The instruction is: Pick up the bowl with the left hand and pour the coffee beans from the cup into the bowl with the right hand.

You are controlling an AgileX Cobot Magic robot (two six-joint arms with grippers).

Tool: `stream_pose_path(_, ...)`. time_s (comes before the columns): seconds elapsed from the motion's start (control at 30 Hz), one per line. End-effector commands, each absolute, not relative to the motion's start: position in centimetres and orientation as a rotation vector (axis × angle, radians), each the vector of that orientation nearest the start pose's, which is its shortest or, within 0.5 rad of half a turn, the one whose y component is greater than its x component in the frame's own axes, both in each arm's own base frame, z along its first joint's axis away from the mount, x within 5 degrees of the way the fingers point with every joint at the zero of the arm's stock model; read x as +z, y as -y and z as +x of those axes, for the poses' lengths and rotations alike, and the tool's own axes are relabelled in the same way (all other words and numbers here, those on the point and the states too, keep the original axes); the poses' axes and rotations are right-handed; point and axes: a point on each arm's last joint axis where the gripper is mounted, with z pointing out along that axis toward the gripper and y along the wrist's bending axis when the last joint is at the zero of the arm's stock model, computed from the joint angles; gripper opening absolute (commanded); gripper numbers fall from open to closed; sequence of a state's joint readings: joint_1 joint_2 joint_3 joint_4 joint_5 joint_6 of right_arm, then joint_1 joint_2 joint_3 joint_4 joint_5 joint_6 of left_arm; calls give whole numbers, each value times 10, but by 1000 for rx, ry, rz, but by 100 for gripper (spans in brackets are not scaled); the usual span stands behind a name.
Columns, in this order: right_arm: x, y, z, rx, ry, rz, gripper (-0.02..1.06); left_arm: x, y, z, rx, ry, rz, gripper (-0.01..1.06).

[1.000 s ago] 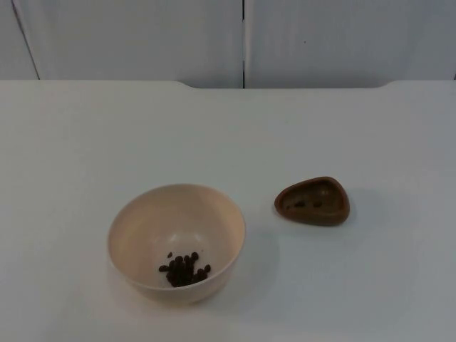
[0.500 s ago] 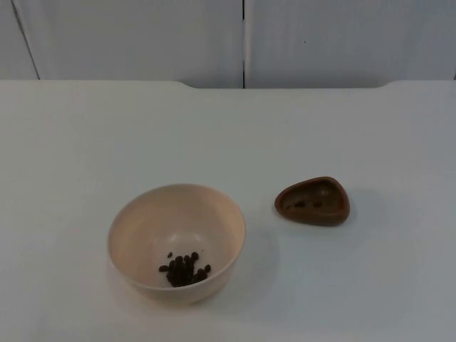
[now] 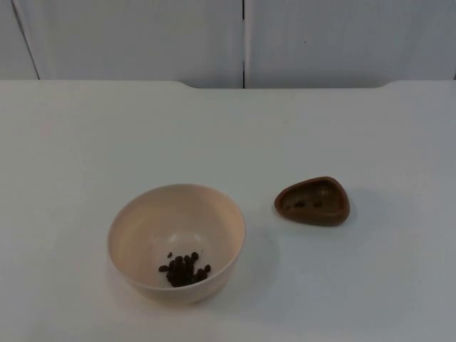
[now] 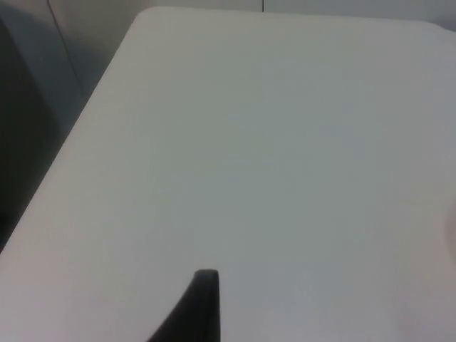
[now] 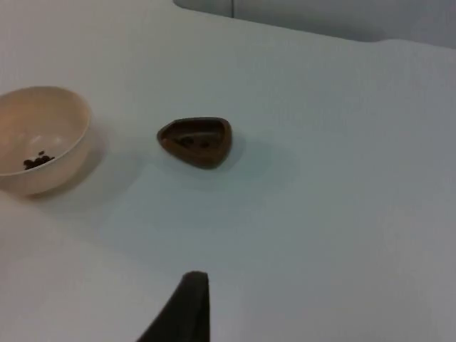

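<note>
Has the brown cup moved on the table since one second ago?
No. The brown cup keeps the same spot beside the bowl, equally far from the partition wall.

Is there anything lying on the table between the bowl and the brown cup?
Nothing: in the top view only bare white table separates the bowl from the brown cup.

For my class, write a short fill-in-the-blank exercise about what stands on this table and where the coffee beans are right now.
1. Most of the coffee beans lie in the cream ____.
2. The brown cup stands on the white ____, apart from the bowl.
3. In the top view the cup stands to the ____ of the bowl.
4. The cup stands upright, with a few ____ left inside.

Missing words: bowl; table; right; beans
</note>
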State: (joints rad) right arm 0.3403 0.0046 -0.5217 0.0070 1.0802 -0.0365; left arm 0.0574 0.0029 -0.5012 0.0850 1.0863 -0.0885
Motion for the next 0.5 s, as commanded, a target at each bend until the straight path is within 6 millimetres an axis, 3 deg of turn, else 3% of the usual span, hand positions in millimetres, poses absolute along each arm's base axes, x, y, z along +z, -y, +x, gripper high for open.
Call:
stream_pose_path(0.0, 281, 1, -7, 159, -2023, -314, 105, 276, -7, -6, 92, -2053, -159, 105)
stream_pose_path(0.47, 281, 0, -7, 18, -2041, -84, 105, 276, -7, -6, 88, -2054, -153, 105)
